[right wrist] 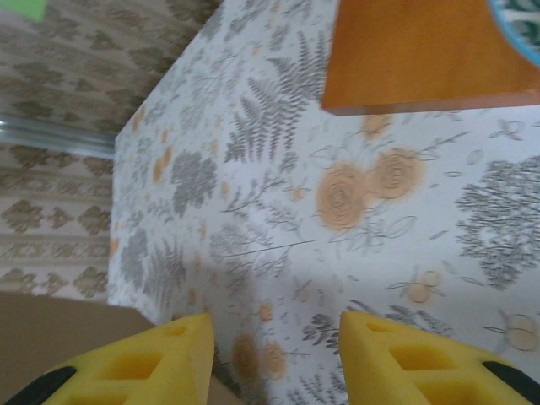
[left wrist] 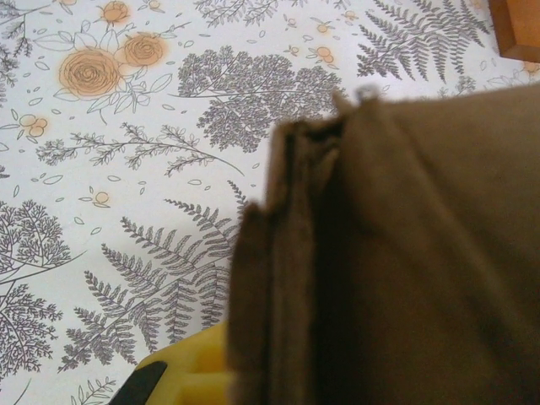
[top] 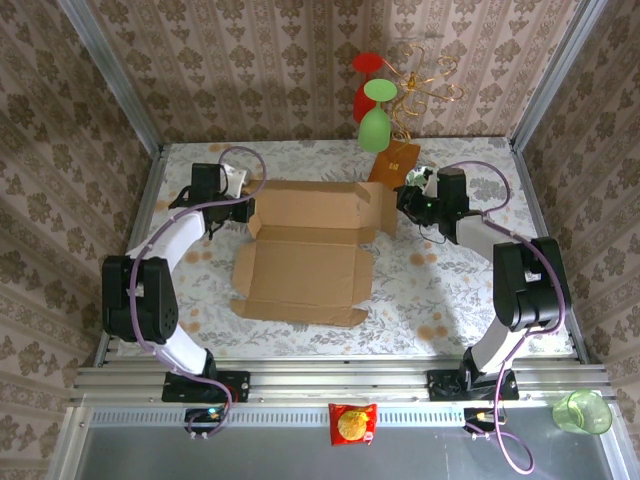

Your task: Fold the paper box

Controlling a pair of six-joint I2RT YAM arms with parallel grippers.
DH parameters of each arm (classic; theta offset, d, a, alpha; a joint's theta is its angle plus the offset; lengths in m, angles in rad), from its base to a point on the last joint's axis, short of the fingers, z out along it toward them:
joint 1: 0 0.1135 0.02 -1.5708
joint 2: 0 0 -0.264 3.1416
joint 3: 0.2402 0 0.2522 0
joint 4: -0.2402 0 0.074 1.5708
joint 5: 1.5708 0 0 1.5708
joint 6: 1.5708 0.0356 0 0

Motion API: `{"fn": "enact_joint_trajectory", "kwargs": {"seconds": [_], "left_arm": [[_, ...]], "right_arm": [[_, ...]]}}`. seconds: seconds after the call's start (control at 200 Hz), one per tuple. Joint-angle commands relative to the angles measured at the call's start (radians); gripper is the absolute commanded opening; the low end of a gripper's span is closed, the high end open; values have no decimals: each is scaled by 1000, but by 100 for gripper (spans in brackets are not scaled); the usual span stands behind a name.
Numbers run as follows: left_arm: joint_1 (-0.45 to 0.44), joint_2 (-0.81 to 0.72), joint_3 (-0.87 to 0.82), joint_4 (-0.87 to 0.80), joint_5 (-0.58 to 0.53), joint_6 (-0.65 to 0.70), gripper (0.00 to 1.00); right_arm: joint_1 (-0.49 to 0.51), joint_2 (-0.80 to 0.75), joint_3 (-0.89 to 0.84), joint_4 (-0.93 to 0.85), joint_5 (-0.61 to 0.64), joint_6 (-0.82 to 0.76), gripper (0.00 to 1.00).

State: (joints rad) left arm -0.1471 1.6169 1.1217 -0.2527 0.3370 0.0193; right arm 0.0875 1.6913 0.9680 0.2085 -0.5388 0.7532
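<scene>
On the floral desk (top: 440,280) lies the paper box (top: 305,262), light, stiff card, probably best pinched at flap edges; left end effector (top: 243,208) clenches its left wall, right end effector (right wrist: 274,325) hangs released.

paper box (left wrist: 405,253) takes the right half, close and blurred: brown cardboard, with a folded edge of several layers running top to bottom mid-frame. left tool (left wrist: 221,367) is clamped on that edge at the bottom, one yellow finger (left wrist: 181,375) showing left of it. Floral tabletop (left wrist: 126,169) behind. Orange-brown wooden corner (left wrist: 516,29) top right.
</scene>
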Motion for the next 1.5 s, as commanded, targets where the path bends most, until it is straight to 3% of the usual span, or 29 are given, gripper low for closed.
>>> {"fn": "enact_joint_trajectory", "kwargs": {"seconds": [0.0,0.62,1.495], "left_arm": [[11,26,20,15,18,-27,0],[9,73,23,46,-23,-79,0],[-12,110,82,-17,-19,-21,0]], "right_arm": [[24,-13,17,34,-91,-35,43],[95,-108,-122,92,-73,-64,41],[196,-120,-5,-155,-15,-347,45]]}}
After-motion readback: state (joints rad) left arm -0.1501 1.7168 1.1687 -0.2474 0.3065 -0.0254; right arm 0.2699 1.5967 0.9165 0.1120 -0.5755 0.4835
